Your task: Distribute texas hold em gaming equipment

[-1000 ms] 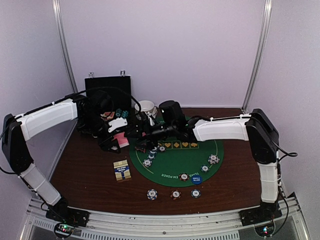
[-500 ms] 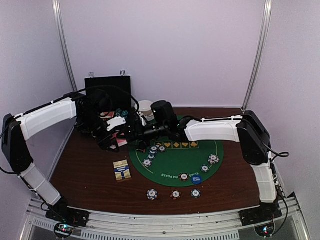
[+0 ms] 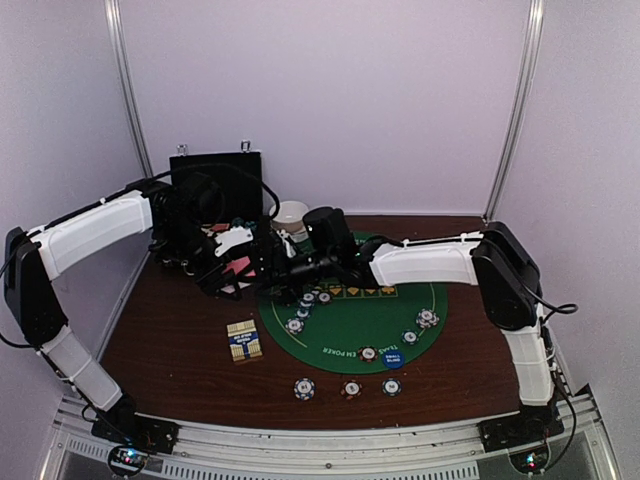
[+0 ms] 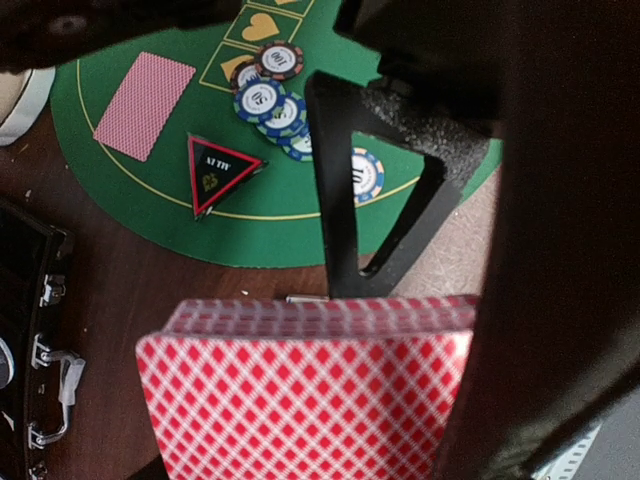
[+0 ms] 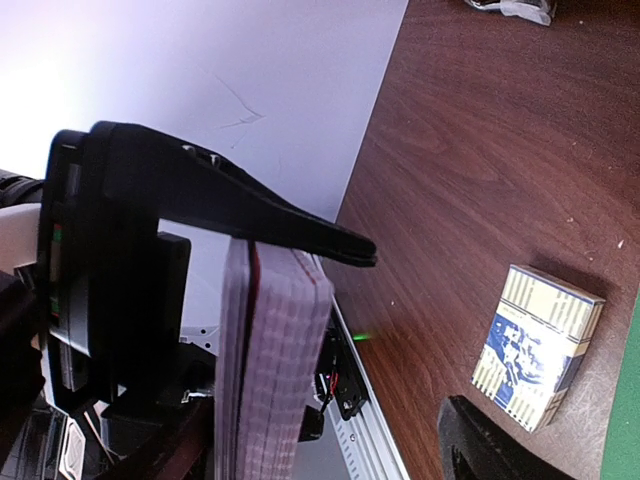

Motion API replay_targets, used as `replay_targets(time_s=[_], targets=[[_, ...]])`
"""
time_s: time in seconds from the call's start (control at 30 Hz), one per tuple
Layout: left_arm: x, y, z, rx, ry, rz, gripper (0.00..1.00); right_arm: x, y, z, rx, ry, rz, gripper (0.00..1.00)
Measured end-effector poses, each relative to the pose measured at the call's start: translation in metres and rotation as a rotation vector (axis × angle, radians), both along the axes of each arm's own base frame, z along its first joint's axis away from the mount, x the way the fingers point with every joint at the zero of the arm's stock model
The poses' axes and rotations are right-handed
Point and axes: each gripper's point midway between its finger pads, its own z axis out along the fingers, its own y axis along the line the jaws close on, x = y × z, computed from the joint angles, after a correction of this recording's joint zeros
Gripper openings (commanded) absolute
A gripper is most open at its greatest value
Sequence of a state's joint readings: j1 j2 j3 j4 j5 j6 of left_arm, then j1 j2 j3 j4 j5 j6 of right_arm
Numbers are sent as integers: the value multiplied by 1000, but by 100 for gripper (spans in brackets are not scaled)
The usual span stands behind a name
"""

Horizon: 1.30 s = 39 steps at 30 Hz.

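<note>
My left gripper is shut on a deck of pink-backed playing cards, held above the table just left of the green mat. In the right wrist view the deck shows edge-on under a left finger. My right gripper is open, right beside the deck; one of its black fingers rises behind the cards. One card lies face down on the mat. Near it lie a red triangle token and striped chips.
A blue and cream card box lies on the wood left of the mat. Three chips sit in a row near the front edge, a blue disc behind them. An open black case and white bowls stand at the back.
My right gripper has shifted slightly left beside the deck, its jaws narrowing a little. The left gripper keeps the deck and has risen slightly.
</note>
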<state>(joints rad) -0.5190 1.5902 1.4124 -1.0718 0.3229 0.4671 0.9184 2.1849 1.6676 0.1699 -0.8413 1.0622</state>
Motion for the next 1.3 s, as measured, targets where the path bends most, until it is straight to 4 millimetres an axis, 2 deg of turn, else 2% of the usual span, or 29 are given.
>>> replay_targets(time_s=[0.17, 0.4, 0.53, 0.77, 0.97, 1.3], targets=[[0, -1, 1, -4, 1, 1, 0, 3, -3, -5, 12, 12, -17, 76], [0, -1, 1, -3, 2, 0, 0, 4, -2, -1, 45, 53, -33, 77], [1, -1, 1, -7, 0, 0, 0, 10, 2, 2, 79, 97, -47, 76], [0, -1, 0, 0, -2, -9, 0, 17, 14, -7, 97, 170, -47, 75], [0, -1, 0, -1, -4, -15, 0, 20, 19, -4, 99, 181, -48, 73], [0, 1, -4, 16, -5, -22, 0, 29, 10, -13, 54, 147, -54, 66]])
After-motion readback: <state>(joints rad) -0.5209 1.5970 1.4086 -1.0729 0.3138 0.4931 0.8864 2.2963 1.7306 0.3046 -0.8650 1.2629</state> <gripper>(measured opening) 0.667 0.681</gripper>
